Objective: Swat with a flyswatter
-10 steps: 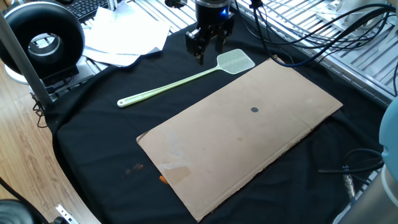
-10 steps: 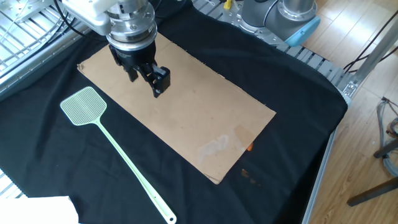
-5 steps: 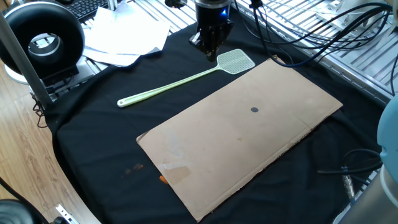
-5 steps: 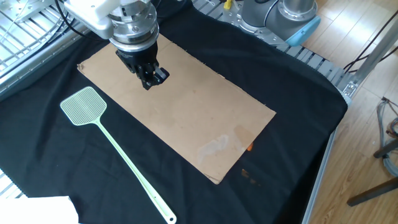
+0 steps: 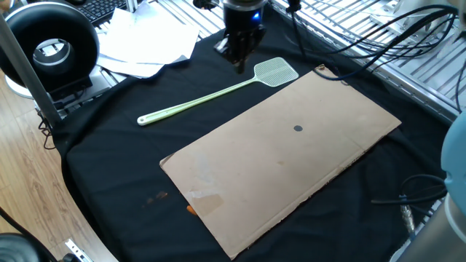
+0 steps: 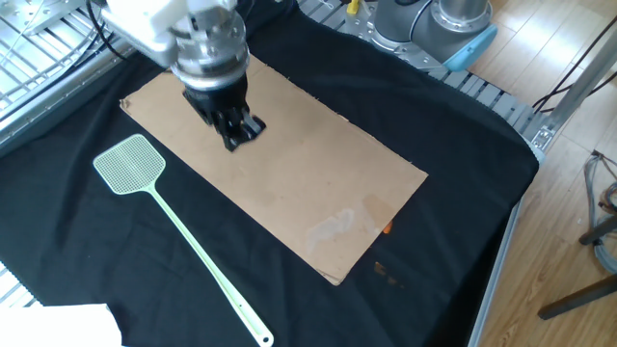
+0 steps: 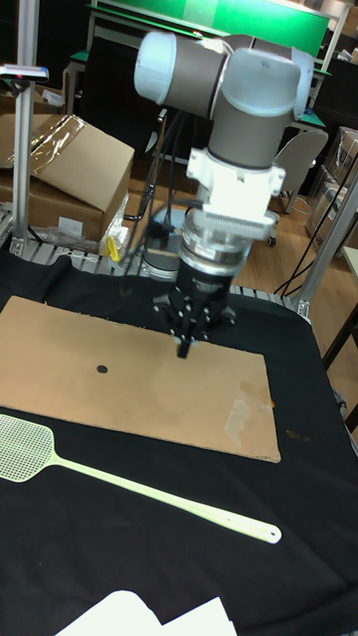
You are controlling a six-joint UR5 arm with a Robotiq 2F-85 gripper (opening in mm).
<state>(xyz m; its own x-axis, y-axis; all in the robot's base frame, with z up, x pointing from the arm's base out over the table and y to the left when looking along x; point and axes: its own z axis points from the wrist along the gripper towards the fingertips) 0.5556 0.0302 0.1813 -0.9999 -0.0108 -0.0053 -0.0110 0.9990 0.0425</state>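
The pale yellow-green flyswatter (image 5: 196,102) lies flat on the black cloth beside the long edge of a brown cardboard sheet (image 5: 291,167), its mesh head (image 5: 275,70) at the far end. The flyswatter (image 6: 183,231) and the cardboard (image 6: 308,183) also show from the other side. My gripper (image 5: 239,64) hangs in the air close to the mesh head, apart from it. Its fingers meet in one tip and hold nothing. It shows as gripper (image 6: 241,135) and gripper (image 7: 184,346) in front of the cardboard (image 7: 129,397). The flyswatter (image 7: 149,487) lies nearer the camera.
A small dark spot (image 5: 298,129) marks the cardboard. A black round fan (image 5: 51,47) and loose white papers (image 5: 149,47) sit at the far left. Cables (image 5: 408,196) trail at the right. An orange scrap (image 6: 387,228) peeks from under the cardboard. A cardboard box (image 7: 70,159) stands behind the table.
The fingers, spread a second ago, have come together while the wrist turned. The gripper has drifted slightly near the mesh head. The flyswatter has not moved.
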